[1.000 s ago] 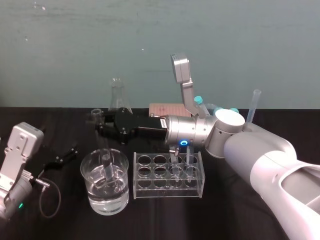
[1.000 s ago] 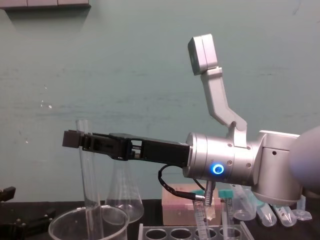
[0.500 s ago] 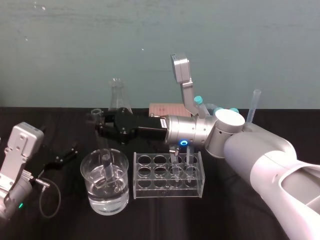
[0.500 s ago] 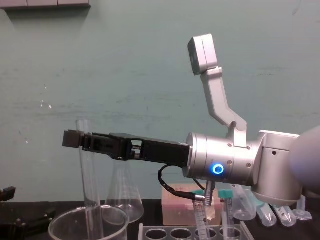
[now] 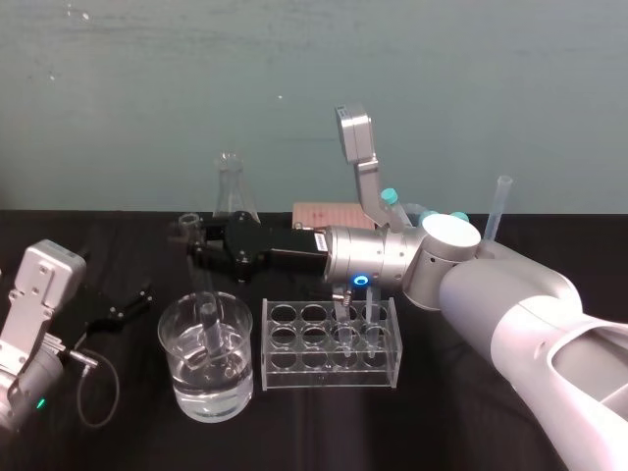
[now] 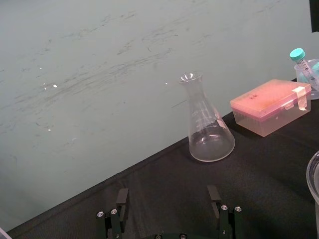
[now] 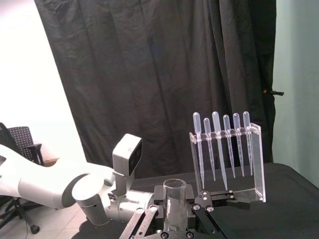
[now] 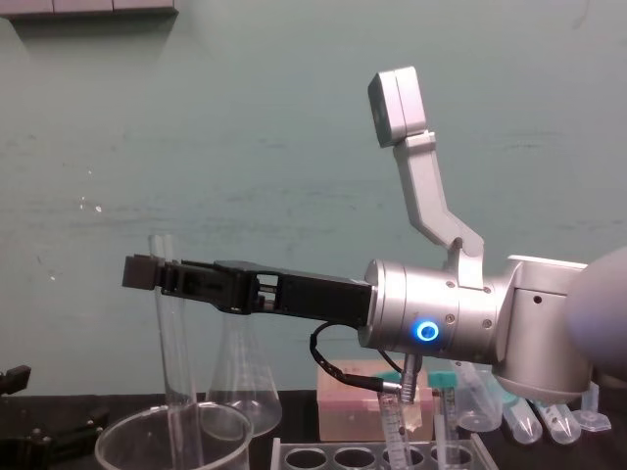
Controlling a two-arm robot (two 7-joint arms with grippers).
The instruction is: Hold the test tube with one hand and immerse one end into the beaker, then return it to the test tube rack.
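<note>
Right black two-fingered gripper (image 5: 199, 238) clasped the long clear glass test tube (image 8: 174, 352), its lower end immersed in the wide glass beaker (image 5: 182, 378), left of the clear plastic rack (image 5: 334, 371). Left gripper (image 5: 132, 302) rested at far left, fingers apart.

Right wrist camera, looking along the right gripper (image 7: 175, 215). The open, rimmed mouth of the clear test tube (image 7: 175, 199) stands upright between the two black fingers (image 7: 204, 206), which press against it from either side. Behind it on the black desk (image 7: 284, 204) stands a clear pipette stand (image 7: 253, 164) holding six plastic pipettes (image 7: 216, 144), bulbs upward. Across the desk, the white left arm (image 7: 50, 181) lies low, its boxy wrist camera (image 7: 127, 155) raised. A black curtain (image 7: 149, 74) forms the backdrop, and an office chair (image 7: 20, 142) stands at the far edge.
</note>
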